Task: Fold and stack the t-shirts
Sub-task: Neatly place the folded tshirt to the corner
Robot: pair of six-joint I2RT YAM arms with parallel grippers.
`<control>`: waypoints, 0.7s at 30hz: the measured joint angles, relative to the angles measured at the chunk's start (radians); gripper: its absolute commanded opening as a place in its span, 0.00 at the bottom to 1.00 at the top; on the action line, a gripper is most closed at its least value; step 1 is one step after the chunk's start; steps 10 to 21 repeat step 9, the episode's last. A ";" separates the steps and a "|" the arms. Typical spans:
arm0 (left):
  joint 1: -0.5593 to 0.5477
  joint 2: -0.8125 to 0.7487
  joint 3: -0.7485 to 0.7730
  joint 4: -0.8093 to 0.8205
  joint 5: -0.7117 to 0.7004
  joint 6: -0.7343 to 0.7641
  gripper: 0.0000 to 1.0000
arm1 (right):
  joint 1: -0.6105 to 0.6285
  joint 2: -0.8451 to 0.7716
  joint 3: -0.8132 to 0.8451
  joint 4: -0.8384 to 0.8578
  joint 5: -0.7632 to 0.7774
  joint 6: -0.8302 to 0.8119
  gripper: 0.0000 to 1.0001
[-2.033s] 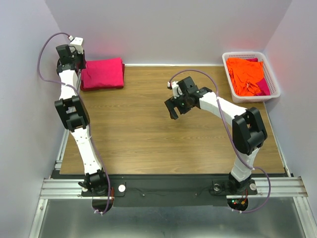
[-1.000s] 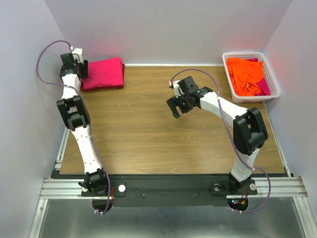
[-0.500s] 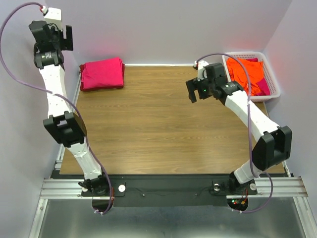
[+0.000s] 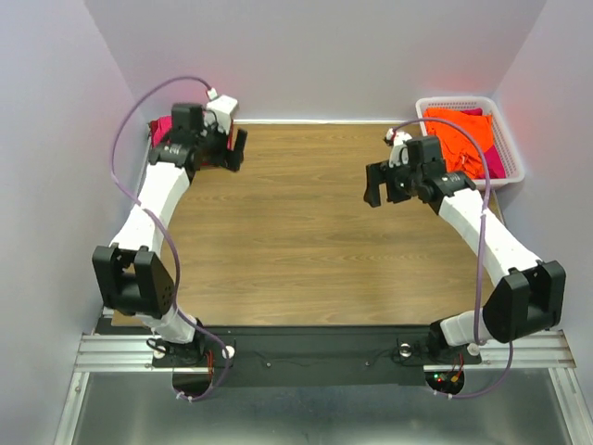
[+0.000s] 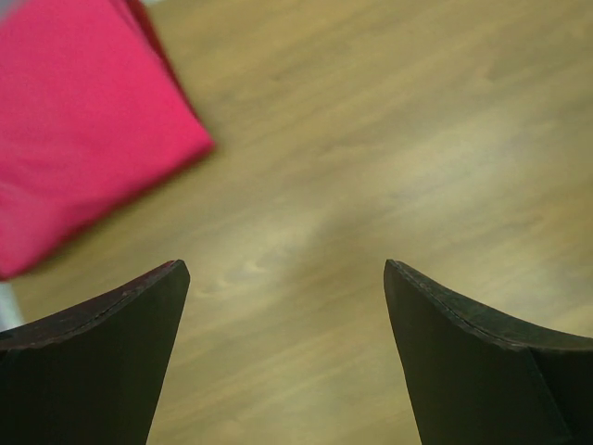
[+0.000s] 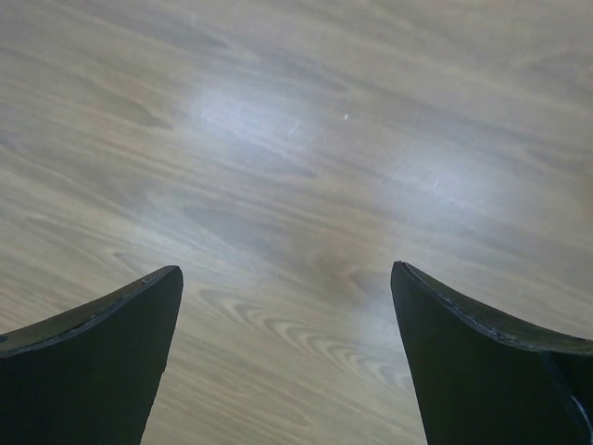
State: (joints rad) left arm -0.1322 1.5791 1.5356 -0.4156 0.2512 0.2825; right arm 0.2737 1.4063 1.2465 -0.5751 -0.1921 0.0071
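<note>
While both grippers hang empty over bare wood, the stock stands as follows.

Item 1: white latticed plastic basket (image 4: 512,159), far corner of the brown wood-grain worktop (image 4: 296,250). It holds a loose heap of orange cloth t-shirts (image 4: 459,139), with a pink-red piece (image 4: 494,163) at its near edge.

Item 2: folded bright pink-red cloth t-shirt (image 5: 74,120), in the far corner opposite the basket, largely hidden under the left arm in the top view.

Item 3: left gripper (image 5: 283,278), fingers apart, nothing between them, pointing down just on the basket side of the folded shirt. The arm is stretched long from its base.

Item 4: right gripper (image 6: 285,278), fingers apart, empty, near the basket but short of it. The elbow is folded low by the base and the forearm reaches forward.

Risks, as judged: the heap is tangled, so one pinch may drag up several shirts or snag the lattice and tip the basket. The left arm sits close enough to brush the folded shirt and spoil its fold.
</note>
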 measured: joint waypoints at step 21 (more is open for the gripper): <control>-0.132 -0.204 -0.395 0.058 0.040 -0.019 0.99 | 0.000 -0.040 -0.221 0.015 -0.096 0.017 1.00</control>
